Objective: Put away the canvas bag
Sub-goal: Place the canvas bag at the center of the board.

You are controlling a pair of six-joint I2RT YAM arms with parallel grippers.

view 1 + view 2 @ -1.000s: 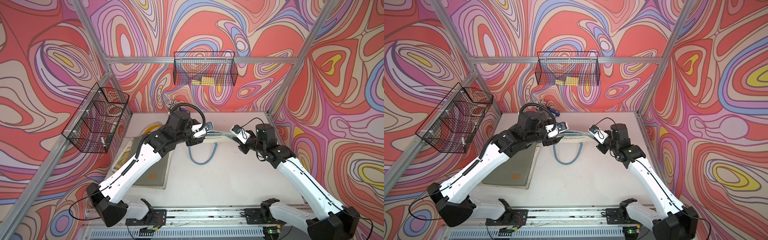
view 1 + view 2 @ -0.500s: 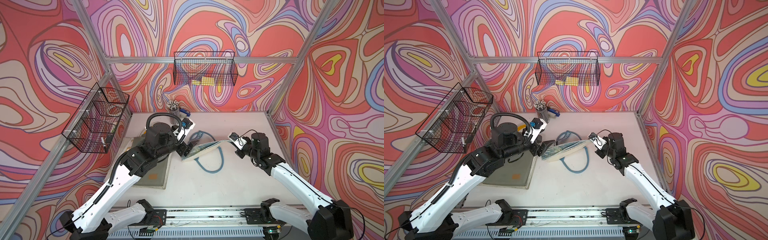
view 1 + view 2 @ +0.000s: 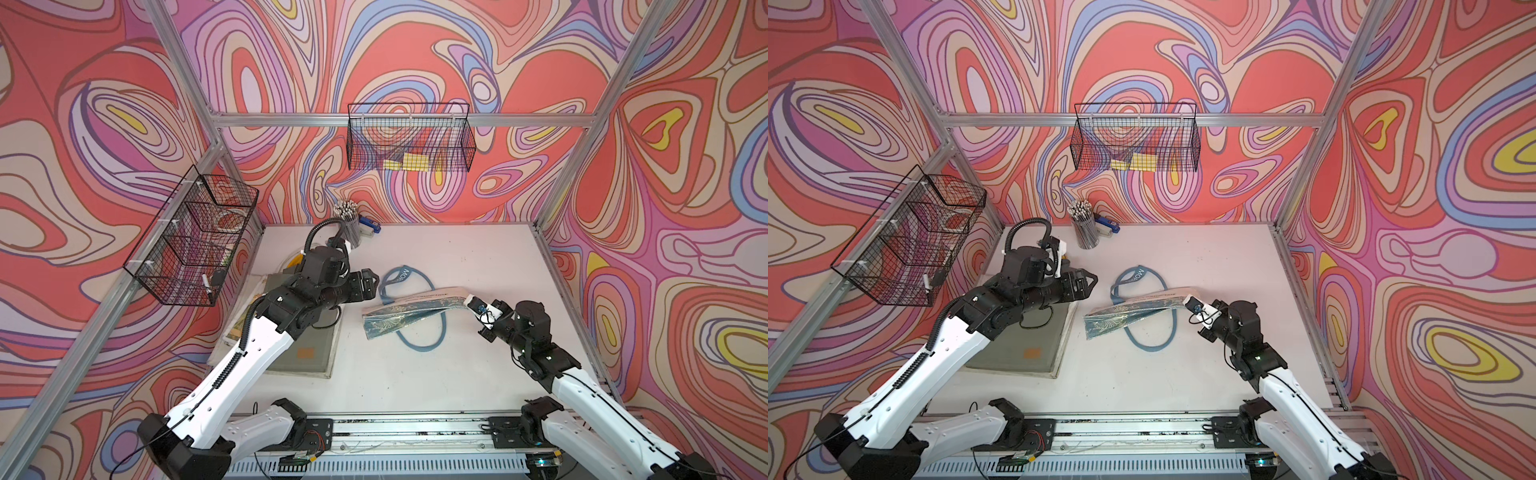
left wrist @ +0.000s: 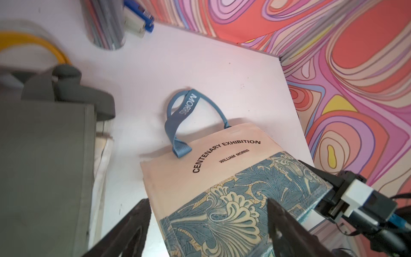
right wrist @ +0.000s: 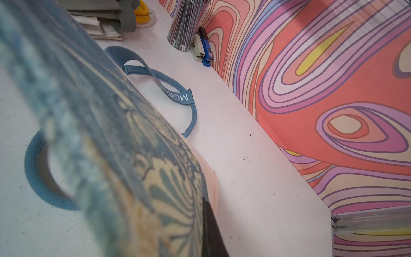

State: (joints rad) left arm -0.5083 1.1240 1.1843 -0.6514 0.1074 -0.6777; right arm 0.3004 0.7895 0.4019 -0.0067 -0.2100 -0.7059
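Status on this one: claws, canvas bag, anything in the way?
Left claw open, clear of canvas bag. Right claw shut on its edge, that end raised off the table. Grey stack and pencil cup stand apart.

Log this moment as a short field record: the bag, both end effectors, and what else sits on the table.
bag: canvas bag, flat, blue handles lying on the table
left: left end effector open, beside the bag, apart from it
right: right end effector shut on the bag's edge, that end raised
others: pencil cup, stapler, grey folded bag under the left arm
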